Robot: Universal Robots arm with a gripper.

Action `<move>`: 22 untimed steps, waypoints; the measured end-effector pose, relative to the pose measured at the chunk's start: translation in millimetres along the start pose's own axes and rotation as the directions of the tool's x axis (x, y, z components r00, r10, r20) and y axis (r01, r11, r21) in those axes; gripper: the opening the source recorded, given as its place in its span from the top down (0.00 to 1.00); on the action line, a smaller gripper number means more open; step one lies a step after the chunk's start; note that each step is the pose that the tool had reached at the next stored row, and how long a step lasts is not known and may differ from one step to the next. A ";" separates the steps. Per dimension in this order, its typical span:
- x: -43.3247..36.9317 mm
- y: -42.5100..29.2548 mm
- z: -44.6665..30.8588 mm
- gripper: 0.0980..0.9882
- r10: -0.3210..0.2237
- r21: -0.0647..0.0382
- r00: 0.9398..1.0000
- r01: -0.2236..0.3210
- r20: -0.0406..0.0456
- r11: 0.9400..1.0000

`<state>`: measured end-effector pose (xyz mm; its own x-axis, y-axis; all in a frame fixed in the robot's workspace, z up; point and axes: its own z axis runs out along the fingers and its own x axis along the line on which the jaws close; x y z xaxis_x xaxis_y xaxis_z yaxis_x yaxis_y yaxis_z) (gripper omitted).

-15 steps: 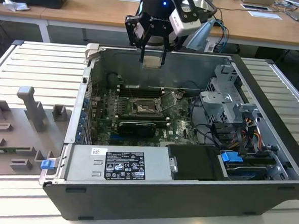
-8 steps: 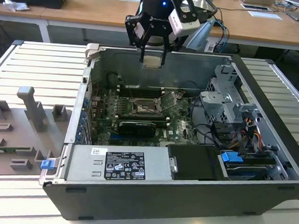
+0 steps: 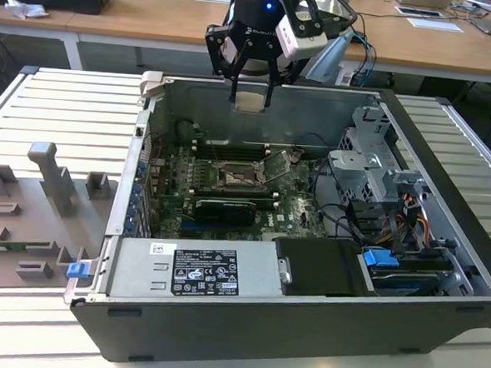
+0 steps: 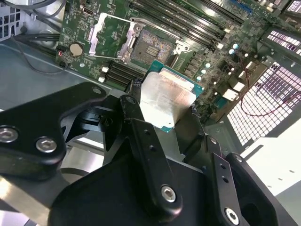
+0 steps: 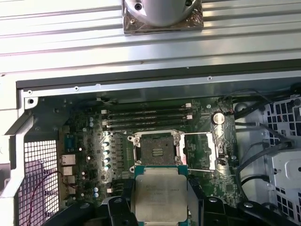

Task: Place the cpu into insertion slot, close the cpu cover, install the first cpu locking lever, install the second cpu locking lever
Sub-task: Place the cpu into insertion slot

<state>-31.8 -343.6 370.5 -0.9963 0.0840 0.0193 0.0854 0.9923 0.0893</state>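
Observation:
My gripper hangs over the open computer case, near its back wall, shut on the cpu. The cpu is a silvery-beige square chip with a green edge, pinched between the two black fingers in both wrist views. The insertion slot lies below on the green board, dark and bare, some way beneath the chip. Its dark contact field shows just beyond the cpu. The cpu cover is swung open beside the slot, and the cover stands raised from the board.
A grey power supply fills the case's front. A drive cage and cables crowd the exterior view's right. A black card sits in front of the socket, memory slots behind it. A grey fixture tray lies outside.

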 end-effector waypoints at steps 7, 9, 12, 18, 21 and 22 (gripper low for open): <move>0.0 0.0 0.1 0.51 0.022 0.000 1.000 -0.022 0.002 1.000; 0.0 0.0 0.1 0.51 0.031 -0.001 1.000 -0.031 0.003 1.000; 0.0 0.0 0.1 0.51 0.042 -0.001 0.999 -0.042 0.004 0.999; 0.0 0.0 0.3 0.51 0.065 -0.001 0.998 -0.065 0.006 0.998; 0.0 0.0 0.3 0.51 0.076 -0.002 0.997 -0.076 0.007 0.997; 0.0 0.0 0.3 0.51 0.080 -0.002 0.997 -0.080 0.007 0.997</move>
<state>-31.8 -343.6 370.1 -0.9863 0.1635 0.0193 0.1646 0.9823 0.0894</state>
